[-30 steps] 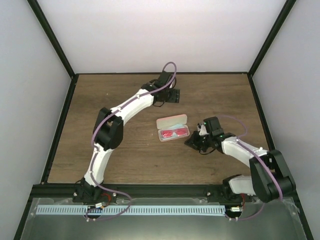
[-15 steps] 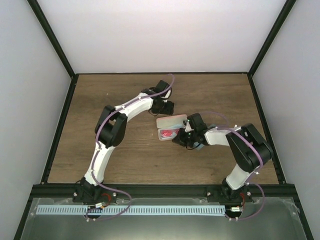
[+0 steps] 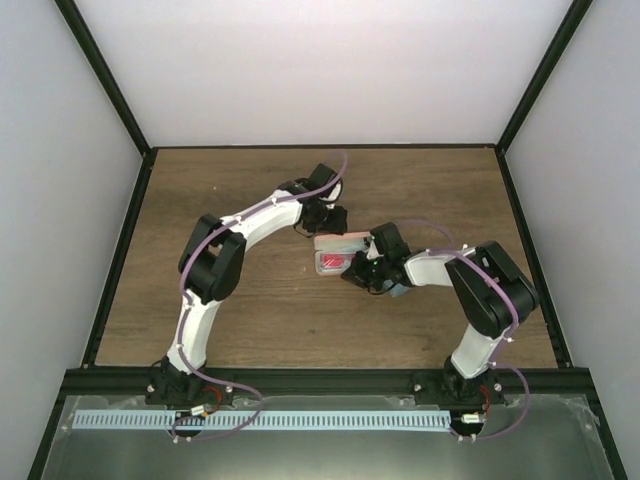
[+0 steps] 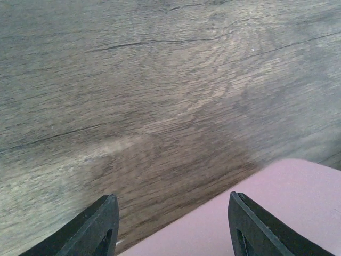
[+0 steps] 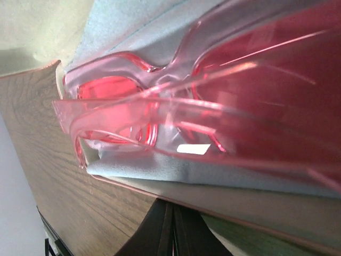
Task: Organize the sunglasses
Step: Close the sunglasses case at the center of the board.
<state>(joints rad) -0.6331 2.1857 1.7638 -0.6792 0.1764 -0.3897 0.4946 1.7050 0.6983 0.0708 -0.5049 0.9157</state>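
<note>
A pink case (image 3: 342, 243) lies open mid-table with the reddish-pink sunglasses (image 3: 334, 263) in it. In the right wrist view the sunglasses (image 5: 224, 101) rest on a light blue cloth (image 5: 176, 173) inside the case (image 5: 250, 210). My right gripper (image 3: 360, 274) is at the case's near right edge; its fingers (image 5: 173, 232) are pressed together, tips against the underside of the case rim. My left gripper (image 3: 334, 219) is at the case's far side, open, with the pink lid (image 4: 266, 208) between and beyond its fingertips (image 4: 105, 224).
A grey-blue object (image 3: 399, 291) shows partly under my right arm, near the pink case. Brown wooden table (image 3: 250, 300) with black frame rails along the left, right and near edges. White walls stand behind.
My right gripper has moved left up to the case's near edge. My left gripper has come down toward the case's far side. The lid stands more upright than before.
</note>
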